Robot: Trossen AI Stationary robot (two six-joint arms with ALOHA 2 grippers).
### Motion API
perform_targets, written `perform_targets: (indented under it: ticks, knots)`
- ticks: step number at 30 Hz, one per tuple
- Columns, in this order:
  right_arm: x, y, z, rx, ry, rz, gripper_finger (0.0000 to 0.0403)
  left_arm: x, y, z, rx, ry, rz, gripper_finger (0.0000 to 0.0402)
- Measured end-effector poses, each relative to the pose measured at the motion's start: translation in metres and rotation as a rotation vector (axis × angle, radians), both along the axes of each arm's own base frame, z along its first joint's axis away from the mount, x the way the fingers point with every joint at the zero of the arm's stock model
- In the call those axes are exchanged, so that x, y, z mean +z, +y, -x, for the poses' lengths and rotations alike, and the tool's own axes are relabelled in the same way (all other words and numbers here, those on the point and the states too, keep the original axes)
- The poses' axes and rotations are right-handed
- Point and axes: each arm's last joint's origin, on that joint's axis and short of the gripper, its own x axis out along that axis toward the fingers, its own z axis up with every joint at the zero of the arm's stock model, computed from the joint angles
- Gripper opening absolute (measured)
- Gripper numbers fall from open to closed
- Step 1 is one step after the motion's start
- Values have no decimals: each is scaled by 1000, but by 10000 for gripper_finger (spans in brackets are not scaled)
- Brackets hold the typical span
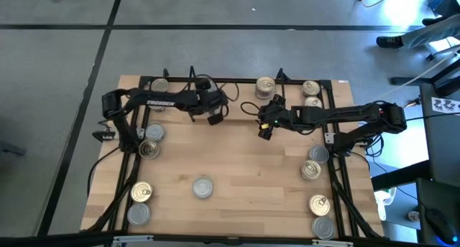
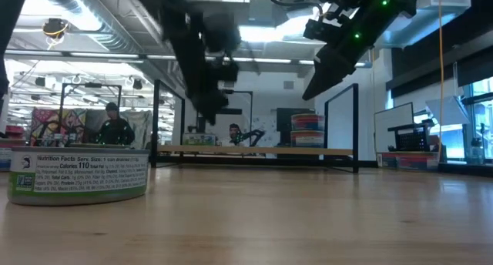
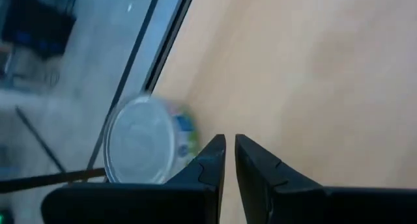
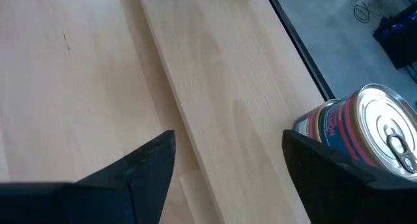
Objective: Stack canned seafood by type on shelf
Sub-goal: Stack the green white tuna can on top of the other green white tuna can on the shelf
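The shelf [image 1: 237, 80], a black wire frame with a light board, runs along the table's far edge. Tins of canned seafood stand on it: a silver-lidded one [image 1: 264, 84] at the left and two at the right [image 1: 311, 93]. Others lie loose on the table, such as one [image 1: 203, 187] near the middle front. My left gripper [image 1: 215, 118] hangs shut above the far middle, and a silver-topped tin [image 3: 140, 149] stands beside the black frame just past its fingers. My right gripper [image 4: 228, 165] is open over bare wood, with a pull-ring tin [image 4: 368, 129] beyond one finger.
Loose tins sit along the left side [image 1: 151, 141], the near left corner [image 1: 140, 202], the right side [image 1: 314, 162] and the near right [image 1: 320, 215]. One labelled tin [image 2: 77, 172] stands close to the low camera. People sit in the room behind the table.
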Motion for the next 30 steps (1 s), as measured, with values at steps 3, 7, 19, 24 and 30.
perform_targets:
  ticks: [3, 7, 19, 24, 30]
  knots:
    - [0, 1, -1, 19, -7, -26, 278, 21, -32, -1, -90, -42, 11, 33]
    - [1, 3, -3, 69, -35, -78, 278, 45, -79, 9, -207, -105, 88, 33]
    - [14, 44, -17, 318, -238, -246, 278, 13, -192, 53, -444, -25, 350, 33]
    - [18, 68, -19, 382, -299, -286, 278, -6, -227, 71, -465, -60, 408, 33]
    - [11, 99, -32, 480, -367, -302, 278, -24, -265, 94, -494, -165, 457, 33]
